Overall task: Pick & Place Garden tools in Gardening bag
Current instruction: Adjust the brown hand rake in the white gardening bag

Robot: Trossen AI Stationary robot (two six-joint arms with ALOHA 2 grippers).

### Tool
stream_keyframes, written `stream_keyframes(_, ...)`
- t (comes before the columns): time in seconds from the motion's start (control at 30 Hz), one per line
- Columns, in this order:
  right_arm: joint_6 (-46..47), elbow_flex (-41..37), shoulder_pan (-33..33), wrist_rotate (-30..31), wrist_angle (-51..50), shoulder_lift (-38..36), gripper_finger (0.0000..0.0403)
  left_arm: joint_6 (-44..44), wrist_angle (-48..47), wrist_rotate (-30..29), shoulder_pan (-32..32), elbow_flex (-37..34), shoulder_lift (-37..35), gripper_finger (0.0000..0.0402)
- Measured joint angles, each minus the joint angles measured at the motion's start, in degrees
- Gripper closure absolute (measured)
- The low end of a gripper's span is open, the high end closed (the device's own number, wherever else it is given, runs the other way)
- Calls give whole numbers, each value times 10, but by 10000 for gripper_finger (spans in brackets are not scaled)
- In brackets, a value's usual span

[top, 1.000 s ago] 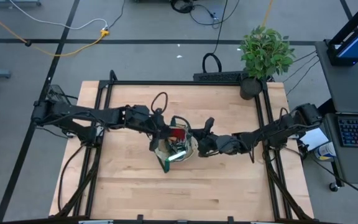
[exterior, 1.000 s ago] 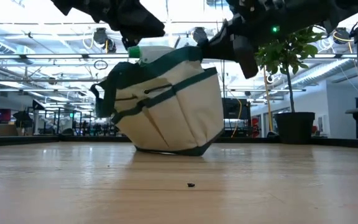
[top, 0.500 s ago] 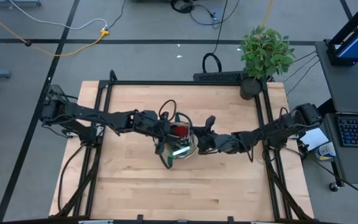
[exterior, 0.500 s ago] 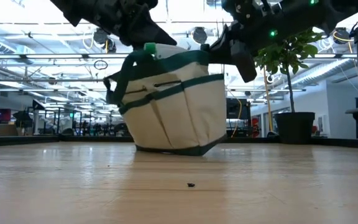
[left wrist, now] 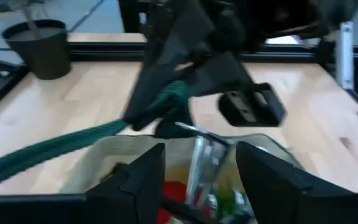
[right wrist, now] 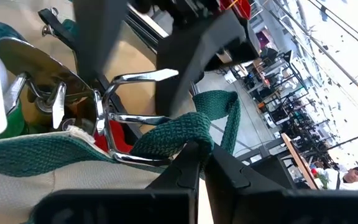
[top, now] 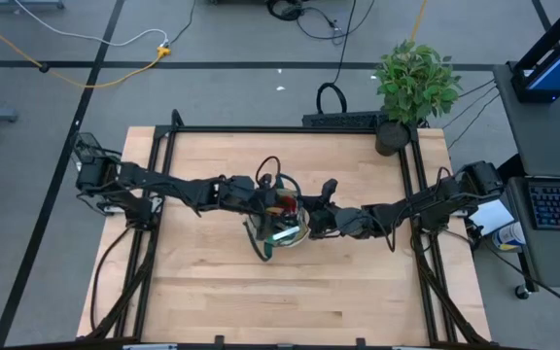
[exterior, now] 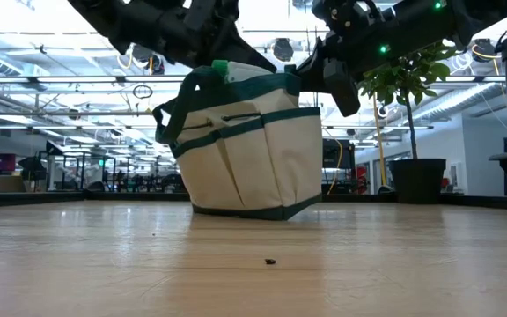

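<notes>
The beige gardening bag [top: 282, 231] with green trim stands on its bottom at the middle of the table, seen also in the low view [exterior: 249, 150]. My left gripper [left wrist: 197, 177] hangs open just above the bag's mouth [top: 278, 202]. Below it lie a red item [left wrist: 169, 190] and shiny metal tools. A metal fork [right wrist: 138, 78] and a trowel blade [right wrist: 27, 59] stick out of the bag, and a green cap [exterior: 220, 66] shows at its top. My right gripper [top: 308, 219] is shut at the bag's right rim. My right gripper pinches the bag's green woven handle strap [right wrist: 182, 134] between its two fingers, close to where it joins the rim on the bag's right side. The fingers come from the table's right, slanting down. The bag stays on the table, nearly upright.
A potted green plant [top: 411, 83] stands at the table's far right corner, seen also in the low view [exterior: 407, 114]. The bag's other loop handle [top: 268, 167] sticks out on the near left side. A small dark crumb [exterior: 271, 261] lies on the wood near the front.
My left gripper has moved toward the table's right, from beside the bag to above its mouth. The bag, tilted a second ago, has come nearly upright and shifted slightly rightward, with my right gripper still on its strap.
</notes>
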Motion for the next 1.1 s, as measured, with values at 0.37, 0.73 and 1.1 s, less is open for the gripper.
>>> stream_keyframes(0.37, 0, 0, 0, 2, 0, 0, 399, -12, 35, -13, 0, 0, 25, 277)
stream_keyframes(0.73, 0, 0, 0, 61, -31, 1, 399, -7, 35, 24, 0, 0, 25, 382)
stream_keyframes(1.1, 20, 0, -8, 59, -34, 0, 399, 17, 43, 70, 2, 0, 25, 383)
